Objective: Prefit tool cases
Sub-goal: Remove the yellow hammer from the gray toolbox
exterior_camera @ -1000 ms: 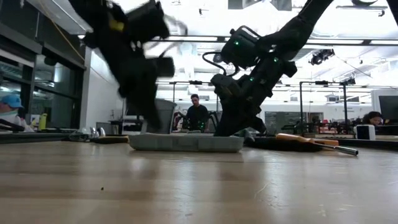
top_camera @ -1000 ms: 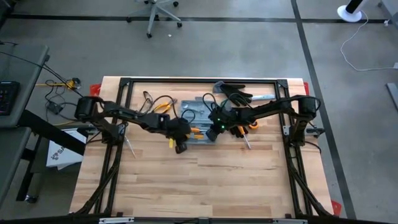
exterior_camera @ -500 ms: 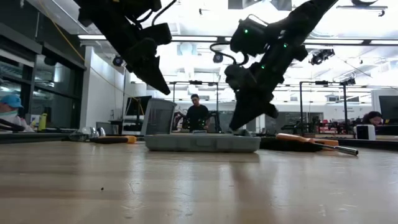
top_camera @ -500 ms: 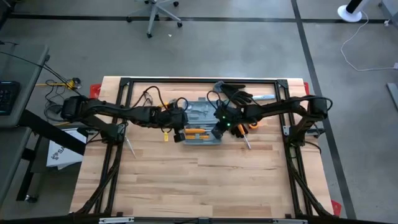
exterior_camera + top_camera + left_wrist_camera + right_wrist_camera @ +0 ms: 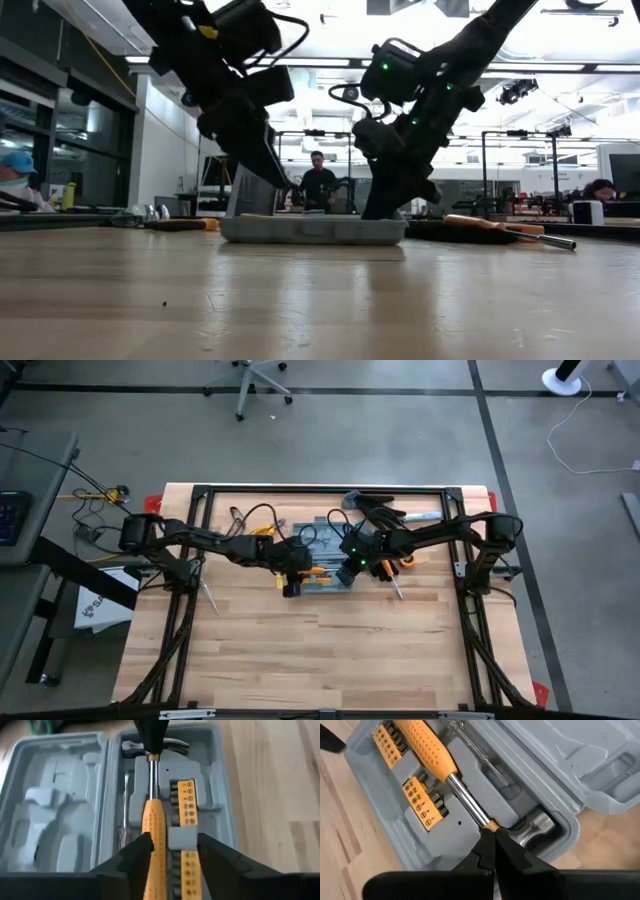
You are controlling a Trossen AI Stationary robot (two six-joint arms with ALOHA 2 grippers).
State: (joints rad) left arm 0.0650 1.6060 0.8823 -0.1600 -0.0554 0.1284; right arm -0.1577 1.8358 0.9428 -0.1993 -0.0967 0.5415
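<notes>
The grey-blue tool case (image 5: 322,550) lies open on the table, its moulded lid (image 5: 60,820) folded out beside the tray. A hammer with a yellow handle (image 5: 152,835) lies in the tray next to a yellow bit holder (image 5: 187,802). My left gripper (image 5: 172,852) is open over the tray's near end. Its fingers stand on either side of the handle and the bit holder. My right gripper (image 5: 493,837) is shut, and its tip is down at the hammer's steel neck beside the head (image 5: 535,827). My left gripper has its fingers above the hammer's yellow handle (image 5: 154,845), clear of it. My right gripper presses its shut fingertips on the hammer's steel neck (image 5: 487,822), just behind the head. It comes slanting down from above. The hammer lies flat in the tray.
Black work gloves (image 5: 380,512) lie just beyond the case at the far right. Orange-handled pliers (image 5: 260,530) lie at its far left. One screwdriver (image 5: 396,588) lies right of the case and another (image 5: 208,595) far left. The near half of the table is bare wood.
The left gripper is higher than a second ago, over the hammer's handle end, and the right is still low at its head end. The case has slid slightly toward the table's right edge.
</notes>
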